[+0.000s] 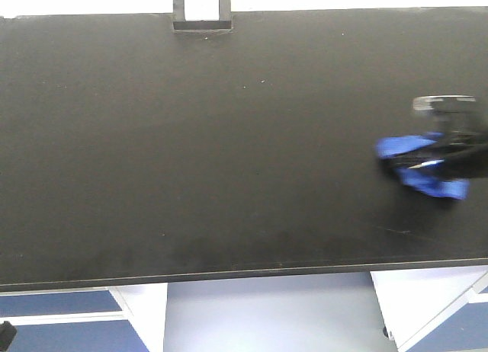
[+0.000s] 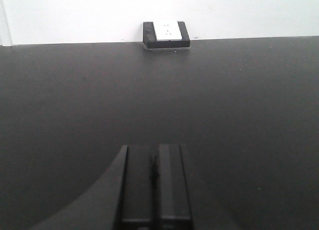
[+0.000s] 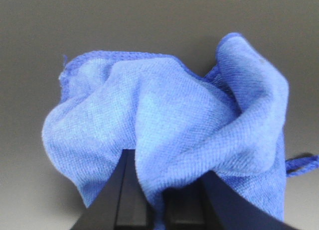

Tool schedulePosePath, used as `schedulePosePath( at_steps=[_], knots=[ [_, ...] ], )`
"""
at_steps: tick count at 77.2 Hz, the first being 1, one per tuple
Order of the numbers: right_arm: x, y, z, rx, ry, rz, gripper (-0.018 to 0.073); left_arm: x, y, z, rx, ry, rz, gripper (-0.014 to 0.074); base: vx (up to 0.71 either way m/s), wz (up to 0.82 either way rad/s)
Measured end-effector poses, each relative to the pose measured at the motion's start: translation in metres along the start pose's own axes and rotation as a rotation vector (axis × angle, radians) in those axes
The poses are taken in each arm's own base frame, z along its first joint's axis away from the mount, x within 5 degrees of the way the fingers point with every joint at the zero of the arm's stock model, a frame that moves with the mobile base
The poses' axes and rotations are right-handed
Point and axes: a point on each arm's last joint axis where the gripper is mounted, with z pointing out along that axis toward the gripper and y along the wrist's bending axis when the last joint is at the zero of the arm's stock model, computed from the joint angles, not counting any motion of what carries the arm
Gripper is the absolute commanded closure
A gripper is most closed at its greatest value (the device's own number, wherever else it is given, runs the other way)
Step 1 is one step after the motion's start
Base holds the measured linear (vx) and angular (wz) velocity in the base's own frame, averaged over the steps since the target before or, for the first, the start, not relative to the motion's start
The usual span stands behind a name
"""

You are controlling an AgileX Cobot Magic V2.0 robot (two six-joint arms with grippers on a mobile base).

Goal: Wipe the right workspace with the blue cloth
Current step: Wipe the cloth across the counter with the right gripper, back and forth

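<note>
The right gripper (image 3: 164,190) is clenched on the blue cloth (image 3: 169,125), whose folds bulge up over the dark fingers (image 3: 124,190), with a thin corner trailing off to one side. In the front view the cloth (image 1: 423,165) is pressed to the matte black benchtop (image 1: 229,161) at its far right end. The socket box (image 1: 201,9) stands well away from this gripper, at the back edge. The left gripper (image 2: 155,185) has its jaws pressed together on nothing, well above bare benchtop, the socket box straight ahead. Wiping looks under way at the right end; how much of the surface is covered cannot be judged.
</note>
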Motion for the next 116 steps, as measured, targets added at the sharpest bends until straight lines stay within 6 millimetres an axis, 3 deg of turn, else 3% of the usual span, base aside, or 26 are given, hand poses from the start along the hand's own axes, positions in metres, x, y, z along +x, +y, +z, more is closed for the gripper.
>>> schedulePosePath(
  at_steps=[5, 10, 15, 26, 32, 37, 47, 63, 71, 92, 116],
  knots=[
    [0.0, 0.0, 0.0, 0.0, 0.0, 0.01, 0.0561, 0.0, 0.0, 0.0, 0.0, 0.0, 0.0, 0.0603, 0.0, 0.0],
    [-0.001, 0.013, 0.0, -0.024, -0.001, -0.022, 0.0561, 0.0, 0.0, 0.0, 0.0, 0.0, 0.0, 0.0603, 0.0, 0.0],
    [0.0, 0.039, -0.001, -0.069, -0.001, -0.088, 0.0561, 0.0, 0.0, 0.0, 0.0, 0.0, 0.0, 0.0603, 0.0, 0.0],
    [0.011, 0.121, -0.01, -0.211, -0.009, -0.333, 0.0561, 0.0, 0.0, 0.0, 0.0, 0.0, 0.0, 0.0603, 0.0, 0.0],
    [0.019, 0.152, -0.018, -0.268, -0.024, -0.433, 0.0561, 0.0, 0.0, 0.0, 0.0, 0.0, 0.0, 0.0603, 0.0, 0.0],
    [0.022, 0.163, -0.021, -0.287, -0.036, -0.47, 0.0561, 0.0, 0.0, 0.0, 0.0, 0.0, 0.0, 0.0603, 0.0, 0.0],
    [0.016, 0.148, -0.016, -0.254, -0.05, -0.43, 0.0559, 0.0, 0.0, 0.0, 0.0, 0.0, 0.0, 0.0603, 0.0, 0.0],
    [-0.002, 0.061, 0.002, -0.088, -0.057, -0.208, 0.0558, 0.0, 0.0, 0.0, 0.0, 0.0, 0.0, 0.0603, 0.0, 0.0],
    [-0.005, 0.04, 0.004, -0.045, -0.072, -0.156, 0.0548, 0.0, 0.0, 0.0, 0.0, 0.0, 0.0, 0.0603, 0.0, 0.0],
    [-0.011, 0.05, 0.002, -0.042, -0.149, -0.207, 0.0414, 0.0, 0.0, 0.0, 0.0, 0.0, 0.0, 0.0603, 0.0, 0.0],
    [-0.018, 0.066, -0.01, -0.06, -0.215, -0.251, 0.0067, 0.0, 0.0, 0.0, 0.0, 0.0, 0.0, 0.0603, 0.0, 0.0]
  ],
)
